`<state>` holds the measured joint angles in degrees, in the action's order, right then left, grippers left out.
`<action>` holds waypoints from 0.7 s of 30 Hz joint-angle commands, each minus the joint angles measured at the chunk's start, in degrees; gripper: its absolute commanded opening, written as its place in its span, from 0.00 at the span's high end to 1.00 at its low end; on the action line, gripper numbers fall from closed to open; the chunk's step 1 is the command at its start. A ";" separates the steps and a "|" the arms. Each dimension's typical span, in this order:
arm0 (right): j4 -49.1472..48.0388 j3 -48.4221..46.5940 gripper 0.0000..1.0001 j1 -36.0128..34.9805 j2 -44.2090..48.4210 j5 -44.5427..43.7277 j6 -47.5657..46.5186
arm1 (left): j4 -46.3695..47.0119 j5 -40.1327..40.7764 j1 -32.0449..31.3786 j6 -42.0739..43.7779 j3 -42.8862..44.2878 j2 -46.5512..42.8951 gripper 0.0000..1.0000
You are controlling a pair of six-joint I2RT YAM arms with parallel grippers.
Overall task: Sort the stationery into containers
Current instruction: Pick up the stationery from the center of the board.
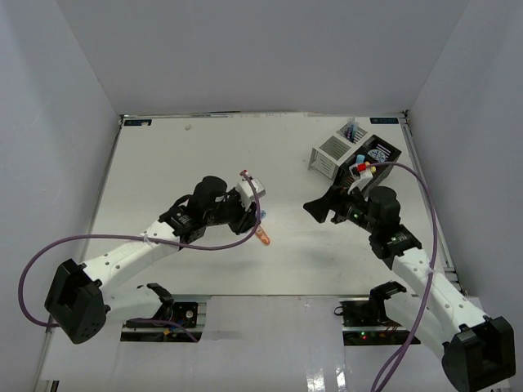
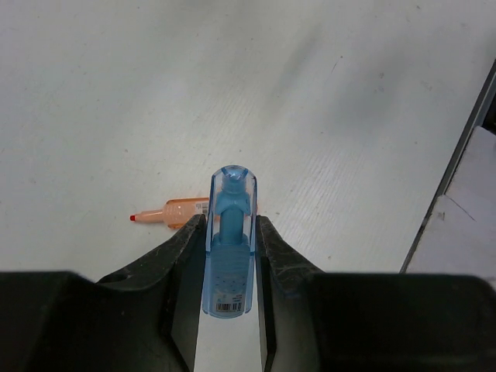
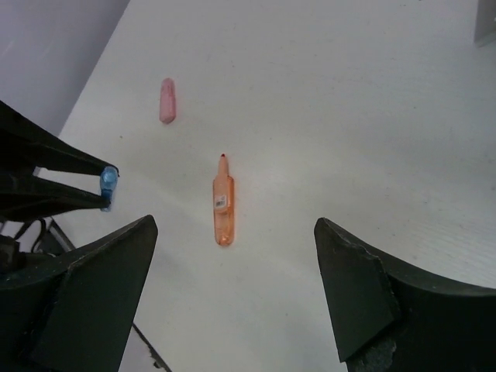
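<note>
Left wrist view: left claw (image 2: 231, 223) clamped on the blue marker (image 2: 230, 256), with the orange marker (image 2: 177, 211) flat on the counter (image 2: 116, 93) behind it. Right wrist view only: pink marker (image 3: 167, 101) lying beyond the orange one; right claw (image 3: 234, 229) wide apart, gripping nothing. Top view only: white box (image 1: 331, 153) and black box (image 1: 382, 151) at the far right corner.

The left end effector (image 1: 258, 213) hangs over the middle of the desk (image 1: 180, 163), closed on a blue marker (image 1: 258, 218), just beside an orange marker (image 1: 262, 237) lying flat. The right end effector (image 1: 315, 210) stands spread nearby. In the far right corner, a white container (image 1: 332, 153) and a black container (image 1: 386, 153) sit side by side, with stationery (image 1: 352, 129) sticking up.
</note>
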<state>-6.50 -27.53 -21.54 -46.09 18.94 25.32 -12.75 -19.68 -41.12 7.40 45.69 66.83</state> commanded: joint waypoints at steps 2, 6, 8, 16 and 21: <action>-2.03 -7.52 0.12 -2.97 -4.61 2.86 7.90 | 3.00 -1.41 -1.15 -2.39 -1.13 -1.44 0.75; -1.23 -12.63 0.12 -8.77 -8.57 -0.13 7.73 | 3.17 0.52 -1.50 -2.39 -1.48 -2.75 0.75; -1.23 -14.56 0.12 -11.41 -11.11 -0.31 8.08 | 3.09 0.96 -1.59 -2.39 -1.40 -3.63 0.75; -4.31 -16.85 0.14 -18.18 -17.19 -2.50 9.75 | 3.44 3.95 -1.85 -3.00 -2.80 -6.97 0.75; -5.27 -18.52 0.15 -20.99 -20.09 -3.20 9.75 | 3.96 4.74 -1.77 -3.79 -2.80 -7.50 0.76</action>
<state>-7.92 -42.48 -40.97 -65.84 16.84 34.37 -10.07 -15.75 -42.63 4.49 43.51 60.64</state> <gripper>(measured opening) 0.851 0.377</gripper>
